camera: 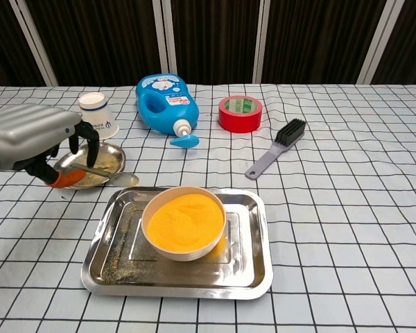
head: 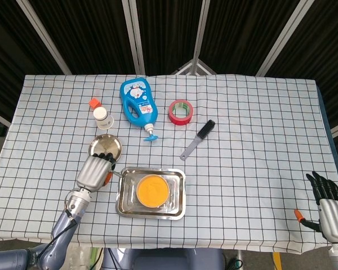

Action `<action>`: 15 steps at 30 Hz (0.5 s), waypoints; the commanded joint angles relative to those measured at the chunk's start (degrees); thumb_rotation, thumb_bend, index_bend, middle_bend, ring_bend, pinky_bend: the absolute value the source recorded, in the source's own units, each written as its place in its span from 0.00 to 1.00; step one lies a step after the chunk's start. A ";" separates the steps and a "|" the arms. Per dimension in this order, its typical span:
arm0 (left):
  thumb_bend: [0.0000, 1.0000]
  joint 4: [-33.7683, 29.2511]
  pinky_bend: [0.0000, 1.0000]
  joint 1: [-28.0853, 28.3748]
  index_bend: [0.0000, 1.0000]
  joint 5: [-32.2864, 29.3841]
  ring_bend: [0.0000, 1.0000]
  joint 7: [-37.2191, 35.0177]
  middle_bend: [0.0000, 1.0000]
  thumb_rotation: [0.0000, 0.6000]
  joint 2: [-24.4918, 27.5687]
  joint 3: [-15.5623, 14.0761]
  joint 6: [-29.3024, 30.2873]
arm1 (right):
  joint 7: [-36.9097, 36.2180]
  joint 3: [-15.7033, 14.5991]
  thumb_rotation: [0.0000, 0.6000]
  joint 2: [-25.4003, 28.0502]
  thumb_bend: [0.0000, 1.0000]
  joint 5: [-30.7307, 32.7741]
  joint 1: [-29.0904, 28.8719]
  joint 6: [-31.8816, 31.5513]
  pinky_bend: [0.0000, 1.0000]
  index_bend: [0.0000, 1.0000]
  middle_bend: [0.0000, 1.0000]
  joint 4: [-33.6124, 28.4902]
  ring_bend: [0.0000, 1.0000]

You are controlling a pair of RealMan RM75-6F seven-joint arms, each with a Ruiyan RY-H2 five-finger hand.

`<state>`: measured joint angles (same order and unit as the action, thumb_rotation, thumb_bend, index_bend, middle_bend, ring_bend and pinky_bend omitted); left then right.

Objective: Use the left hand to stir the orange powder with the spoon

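Note:
A cream bowl of orange powder point(head: 152, 189) point(camera: 185, 221) stands in a steel tray point(head: 178, 205) point(camera: 253, 263) at the table's front. My left hand point(head: 96, 170) point(camera: 35, 136) holds a metal spoon point(camera: 109, 175), above the cloth just left of the tray. The spoon's metal bowl points toward the tray's far-left corner, short of the powder. My right hand point(head: 327, 202) hovers at the table's front right corner, fingers spread, holding nothing.
A small round steel dish point(head: 109, 145) point(camera: 100, 158) lies behind the left hand. Further back are a white cup point(head: 103, 117), a blue bottle point(head: 138, 103), red tape point(head: 181, 112) and a brush point(head: 198, 139).

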<state>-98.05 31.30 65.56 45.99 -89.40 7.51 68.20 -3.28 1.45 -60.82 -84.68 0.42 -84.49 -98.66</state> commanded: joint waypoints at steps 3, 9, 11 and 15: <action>0.59 -3.73 0.46 2.97 0.56 -4.99 0.38 7.24 0.33 1.00 -3.73 0.73 -0.56 | -0.26 0.02 1.00 0.10 0.31 -0.01 -0.06 0.10 0.00 0.00 0.00 -0.01 0.00; 0.59 -7.01 0.47 4.44 0.58 -9.43 0.38 11.96 0.33 1.00 -4.84 1.12 0.36 | -0.50 0.03 1.00 0.17 0.31 0.00 -0.08 0.15 0.00 0.00 0.00 0.00 0.00; 0.59 -7.78 0.47 4.90 0.58 -10.53 0.38 13.05 0.33 1.00 -5.05 1.25 0.69 | -0.58 0.03 1.00 0.20 0.31 -0.01 -0.09 0.16 0.00 0.00 0.00 -0.01 0.00; 0.58 -9.48 0.47 6.08 0.57 -13.73 0.38 15.64 0.33 1.00 -5.78 1.79 1.54 | -0.72 0.02 1.00 0.26 0.31 -0.08 -0.10 0.15 0.00 0.00 0.00 -0.05 0.00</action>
<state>-106.71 36.75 53.19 60.56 -94.73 8.97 69.25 -3.99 1.47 -60.57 -84.76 0.32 -84.34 -98.70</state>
